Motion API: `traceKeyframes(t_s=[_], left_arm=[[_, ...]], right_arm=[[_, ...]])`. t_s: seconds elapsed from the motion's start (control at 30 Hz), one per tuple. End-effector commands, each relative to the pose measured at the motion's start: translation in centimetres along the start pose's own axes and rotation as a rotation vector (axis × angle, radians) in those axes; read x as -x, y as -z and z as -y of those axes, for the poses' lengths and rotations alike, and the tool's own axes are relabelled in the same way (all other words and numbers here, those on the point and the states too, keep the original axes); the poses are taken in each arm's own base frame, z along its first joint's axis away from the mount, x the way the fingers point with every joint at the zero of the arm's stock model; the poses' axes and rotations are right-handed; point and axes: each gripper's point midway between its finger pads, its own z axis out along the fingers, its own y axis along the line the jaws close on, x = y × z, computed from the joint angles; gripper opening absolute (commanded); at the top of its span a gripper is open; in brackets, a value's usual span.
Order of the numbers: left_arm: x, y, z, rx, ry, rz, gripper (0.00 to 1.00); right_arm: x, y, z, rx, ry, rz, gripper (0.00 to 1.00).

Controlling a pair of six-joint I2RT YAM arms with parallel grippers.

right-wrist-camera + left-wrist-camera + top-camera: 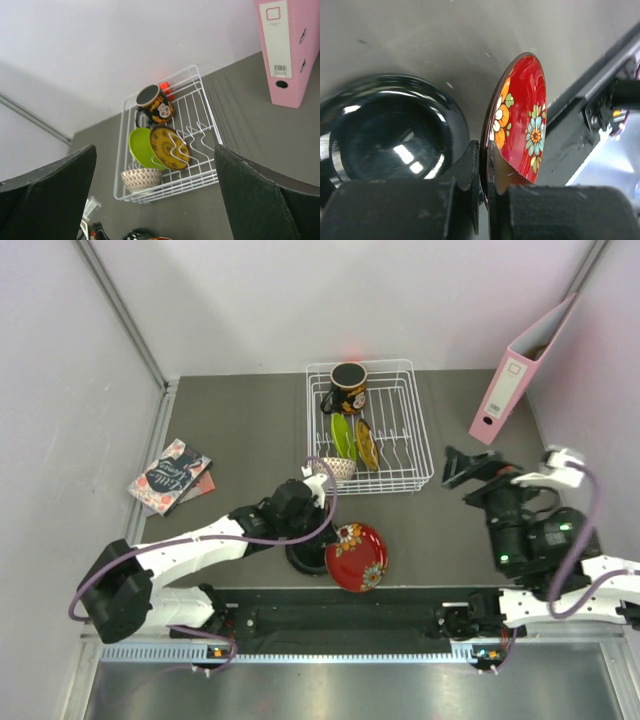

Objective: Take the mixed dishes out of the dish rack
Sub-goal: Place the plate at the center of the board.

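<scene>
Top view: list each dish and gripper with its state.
red floral plate: out of the dish rack, rim pinched by left gripper
black plate: out, on table beside it
lime green plate: on edge in rack
yellow patterned plate: on edge in rack
bowl: in rack, near corner
mug: in rack, far end
left gripper: shut on red floral plate
right gripper: open, empty
</scene>
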Motion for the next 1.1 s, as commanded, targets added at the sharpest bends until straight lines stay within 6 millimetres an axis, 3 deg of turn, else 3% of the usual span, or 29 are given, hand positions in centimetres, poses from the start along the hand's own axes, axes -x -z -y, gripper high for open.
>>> traceKeyframes(t_s=[0.0,0.2,0.53,0.83,0.93,0.97,1.07], left_arm=[[4.8,-0.6,4.4,-0.128,-0.034,0.162,0.00],[4.5,-2.2,5.1,-0.186,-0.011,0.157,0.00],[3.2,-8.1,5.4,-0.198,0.002,0.058,0.00],[3.4,-10.0,4.3,-0.130,-0.022,0.030,0.00],[2.9,-9.8,3.5,-0.093,-0.033,0.009,0.14],[2.4,-9.7,3.0,-0.069,-0.031,-0.007,0.33],[2.4,-9.0,2.3,-0.034,-0.047,-0.003,0.51]], right_arm=[[-2.6,-0.3,-0.7,-0.027,0.097,0.000,1.00],[-3.9,-0.6,-1.0,-0.013,0.113,0.007,1.00],[-5.4,-0.8,-1.6,0.001,0.121,0.002,1.00],[-6.5,-1.0,-1.9,0.012,0.164,-0.007,1.00],[-6.6,-1.0,-1.7,0.007,0.176,-0.009,1.00],[-6.5,-0.9,-1.5,0.006,0.170,-0.008,1.00],[-6.5,-0.9,-1.1,0.001,0.161,-0.006,1.00]])
